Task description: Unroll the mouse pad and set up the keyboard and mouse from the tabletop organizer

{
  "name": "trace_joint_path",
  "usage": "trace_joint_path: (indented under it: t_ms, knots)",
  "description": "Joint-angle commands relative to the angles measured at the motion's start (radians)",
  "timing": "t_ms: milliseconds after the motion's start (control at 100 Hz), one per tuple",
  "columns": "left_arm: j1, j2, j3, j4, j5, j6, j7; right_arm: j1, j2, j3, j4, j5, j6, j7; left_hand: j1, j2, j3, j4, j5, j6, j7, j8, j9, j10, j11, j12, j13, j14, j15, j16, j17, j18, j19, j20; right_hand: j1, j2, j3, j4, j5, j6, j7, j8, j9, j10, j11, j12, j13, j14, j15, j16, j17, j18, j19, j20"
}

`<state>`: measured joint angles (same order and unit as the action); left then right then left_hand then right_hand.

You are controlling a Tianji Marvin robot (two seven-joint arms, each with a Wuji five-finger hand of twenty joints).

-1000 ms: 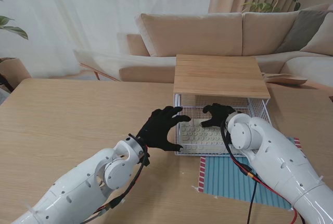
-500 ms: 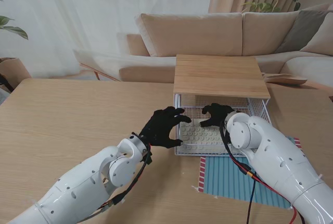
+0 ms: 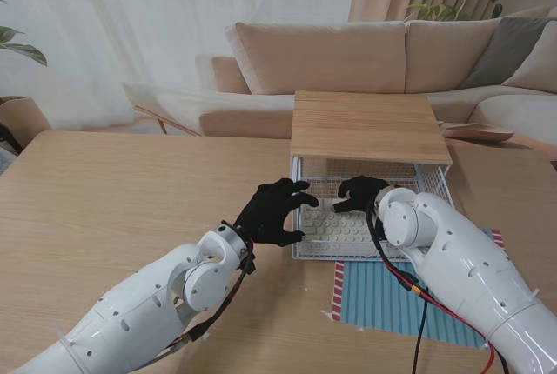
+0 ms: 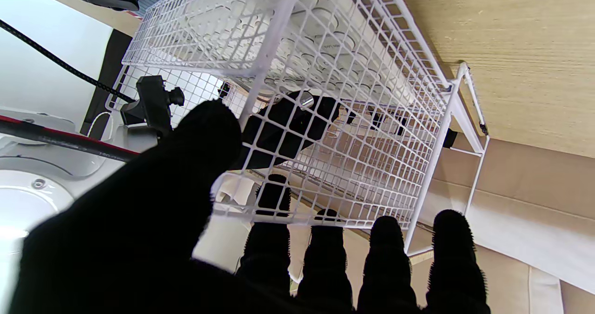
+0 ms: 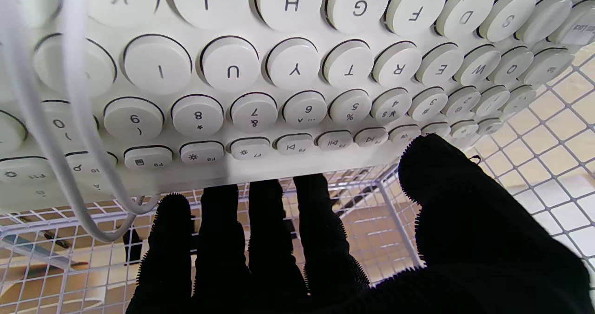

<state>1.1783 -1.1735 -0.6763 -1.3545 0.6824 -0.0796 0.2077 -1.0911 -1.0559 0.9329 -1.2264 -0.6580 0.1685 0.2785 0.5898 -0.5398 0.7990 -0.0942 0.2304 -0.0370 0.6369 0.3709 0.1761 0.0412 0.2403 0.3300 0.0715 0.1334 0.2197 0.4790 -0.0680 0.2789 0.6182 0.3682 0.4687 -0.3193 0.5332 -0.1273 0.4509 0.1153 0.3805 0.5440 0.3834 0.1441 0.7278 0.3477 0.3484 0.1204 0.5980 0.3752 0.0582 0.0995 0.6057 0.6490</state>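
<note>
Keyboard [image 3: 338, 224] is lying flat in the white wire organizer [image 3: 439, 184] under its wooden top [image 3: 370, 124], round pale keys facing up; we are seeing both black-gloved hands working at that basket. Our right hand [image 3: 361, 191] is reaching inside, over the far side of the keyboard; in the right wrist view its 4 fingers [image 5: 265, 230] are curling past the keyboard's far edge by the function row, thumb apart near the number keys, and we cannot tell whether they are actually gripping it. Our left hand [image 3: 274, 211] is sitting at the basket's left wall, fingers spread, holding nothing; in the left wrist view its fingertips [image 4: 386, 239] are lying just outside the mesh. Blue striped mouse pad [image 3: 392, 297] is lying flat on the wooden table [image 3: 113, 200], nearer to us than the organizer, partly covered by our right arm; a white cable [image 5: 69, 119] is looping across the keys.
</note>
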Motion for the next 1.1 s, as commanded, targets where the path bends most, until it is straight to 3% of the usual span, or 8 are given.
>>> trace_joint_path:
  t_ms: [0,190,460,780,840,880,1090]
  knots:
    - [0.002,-0.002,0.000,0.008,-0.002,0.010,-0.019,-0.001,-0.007,-0.001,-0.004,0.003,0.004,0.020,0.019,0.029,0.047,0.018,0.022,0.005,0.018,0.014,0.036,0.039,0.097,-0.005,0.010,-0.021,0.016,0.003,-0.003,-0.031,0.045,-0.017,-0.002,0.031,-0.019,0.065,0.027,0.028,0.012,-0.007,0.037,0.029,0.029,0.015,0.059,0.045,0.079,0.039,0.004,0.021,0.014,0.026]
    - [0.001,-0.003,0.001,0.007,-0.004,0.016,-0.022,0.005,-0.008,-0.003,-0.003,0.022,0.013,0.029,0.021,0.036,0.049,0.017,0.032,0.008,0.027,0.020,0.038,0.039,0.121,0.000,0.013,-0.019,0.029,0.002,-0.003,-0.036,0.056,-0.018,-0.001,0.039,-0.022,0.065,0.114,0.044,0.033,0.005,0.137,0.060,0.084,0.049,0.144,0.095,0.196,0.094,0.027,0.052,0.061,0.048]
    - [0.000,-0.003,0.004,0.009,-0.009,0.024,-0.028,0.020,-0.009,-0.019,0.011,0.043,0.023,0.044,0.018,0.043,0.046,0.016,0.039,0.011,0.027,0.023,0.036,0.039,0.131,-0.002,0.014,-0.018,0.039,-0.003,-0.004,-0.040,0.061,-0.020,0.013,0.034,-0.011,0.067,0.125,0.050,0.023,0.009,0.155,0.071,0.090,0.062,0.178,0.101,0.220,0.104,0.069,0.053,0.139,0.058]
    - [-0.007,-0.004,0.010,0.013,-0.012,0.034,-0.035,0.034,-0.008,-0.027,0.019,0.045,0.011,0.051,0.018,0.070,0.040,0.014,0.041,0.020,0.027,0.026,0.039,0.040,0.172,0.015,0.016,-0.019,0.052,-0.007,-0.003,-0.044,0.063,-0.022,0.019,0.007,0.035,0.066,0.133,0.045,0.017,0.009,0.204,0.070,0.154,0.109,0.290,0.125,0.359,0.161,0.143,0.088,0.415,0.065]
    - [-0.008,-0.007,0.011,0.015,-0.016,0.039,-0.031,0.032,-0.008,-0.024,0.014,0.043,0.010,0.050,0.020,0.087,0.037,0.014,0.038,0.020,0.029,0.027,0.037,0.044,0.184,0.022,0.016,-0.020,0.054,-0.008,-0.003,-0.047,0.064,-0.023,0.024,0.003,0.046,0.065,0.133,0.046,0.020,0.010,0.208,0.070,0.173,0.125,0.298,0.125,0.380,0.171,0.147,0.086,0.436,0.064]
    - [-0.009,-0.008,0.012,0.016,-0.020,0.041,-0.030,0.031,-0.007,-0.022,0.010,0.039,0.011,0.053,0.026,0.096,0.035,0.014,0.039,0.019,0.032,0.029,0.039,0.018,0.191,0.026,0.016,-0.022,0.054,-0.009,-0.003,-0.049,0.065,-0.023,0.027,0.001,0.054,0.065,0.137,0.047,0.025,0.011,0.217,0.071,0.187,0.137,0.311,0.127,0.399,0.179,0.157,0.087,0.454,0.064]
    - [-0.012,-0.010,0.018,0.019,-0.021,0.045,-0.027,0.024,0.001,-0.010,-0.008,0.032,0.010,0.082,0.050,0.126,0.036,0.016,0.029,0.020,0.036,0.032,0.037,0.015,0.202,0.032,0.016,-0.025,0.058,-0.010,-0.002,-0.052,0.071,-0.021,0.027,-0.004,0.071,0.063,0.172,0.051,0.043,0.009,0.260,0.077,0.211,0.171,0.361,0.142,0.452,0.204,0.190,0.111,0.514,0.072]
